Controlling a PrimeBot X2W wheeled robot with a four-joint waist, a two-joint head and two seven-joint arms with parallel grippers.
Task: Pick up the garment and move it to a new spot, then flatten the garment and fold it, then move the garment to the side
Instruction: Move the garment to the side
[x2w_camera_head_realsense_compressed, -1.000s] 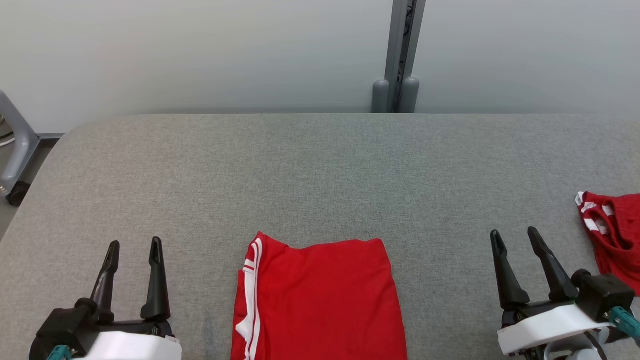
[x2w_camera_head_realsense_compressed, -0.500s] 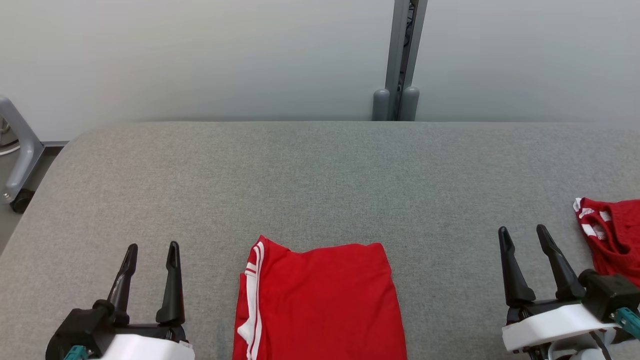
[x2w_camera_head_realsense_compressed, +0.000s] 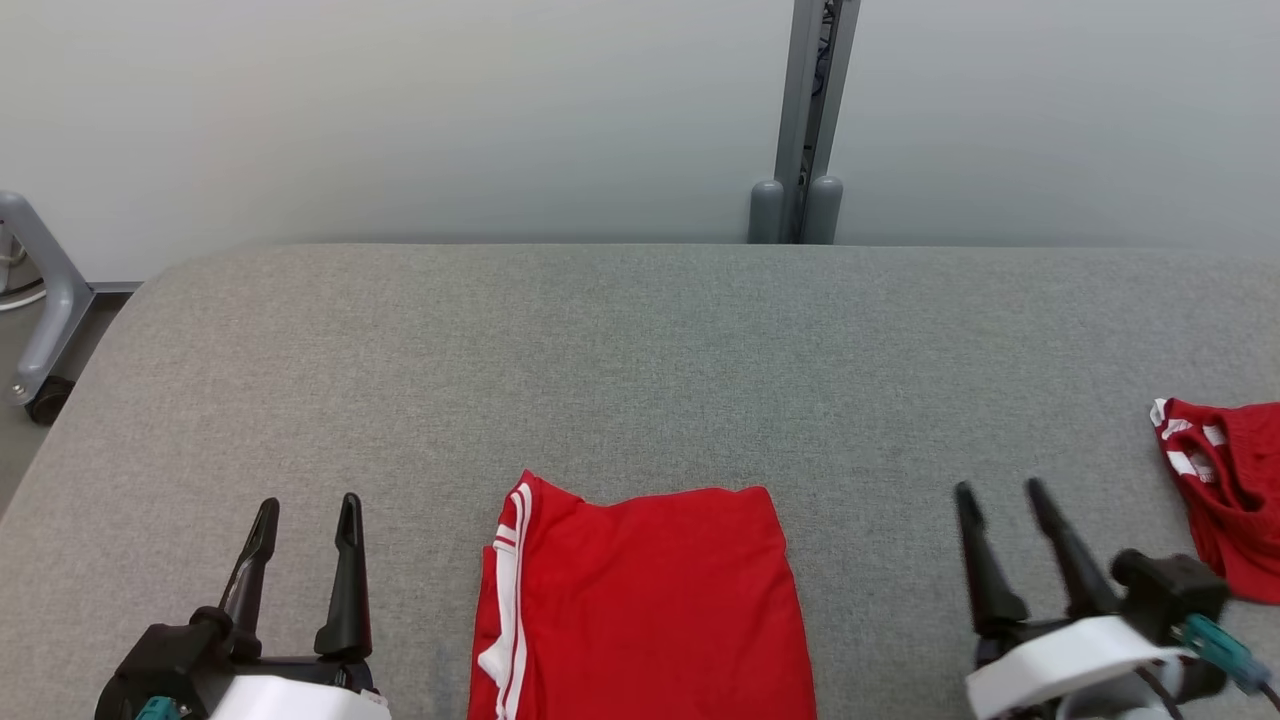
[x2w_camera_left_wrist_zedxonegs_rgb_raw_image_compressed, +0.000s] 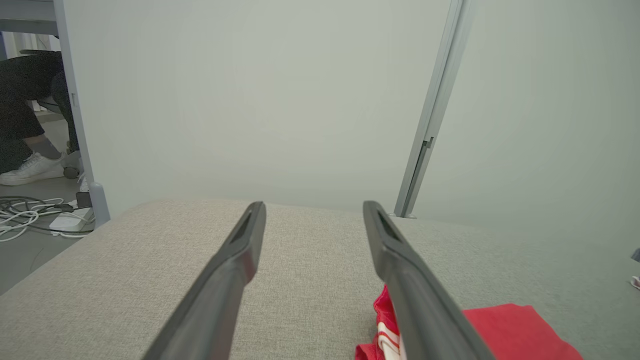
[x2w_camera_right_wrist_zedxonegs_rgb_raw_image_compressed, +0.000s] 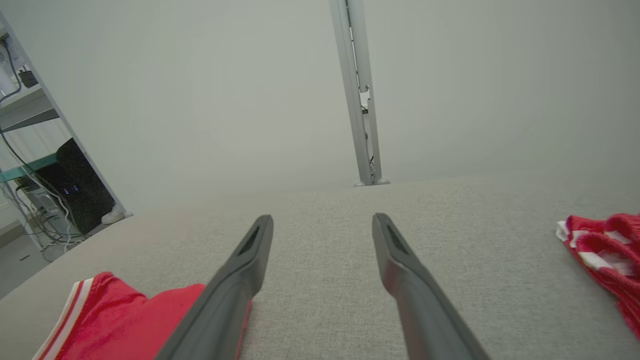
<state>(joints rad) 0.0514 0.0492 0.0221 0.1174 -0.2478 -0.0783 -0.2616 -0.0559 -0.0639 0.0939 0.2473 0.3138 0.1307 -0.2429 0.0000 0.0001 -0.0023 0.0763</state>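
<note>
A red garment with white side stripes lies folded flat on the grey table, at the near edge between my arms. It also shows at the lower right of the left wrist view as the red garment and at the lower left of the right wrist view as the garment. My left gripper is open, well to the garment's left, with nothing between its fingers. On the garment's other side my right gripper hovers open and holds nothing. The same open left gripper and right gripper point over bare table.
A second red and white garment lies crumpled at the table's right edge, just right of my right gripper, and appears as the crumpled garment. A grey post stands behind the table. A wheeled metal frame stands off the left edge.
My right gripper has shifted left and slightly toward me, away from the crumpled garment. The left gripper edged a little right. The camera tilted slightly, moving the whole scene down.
</note>
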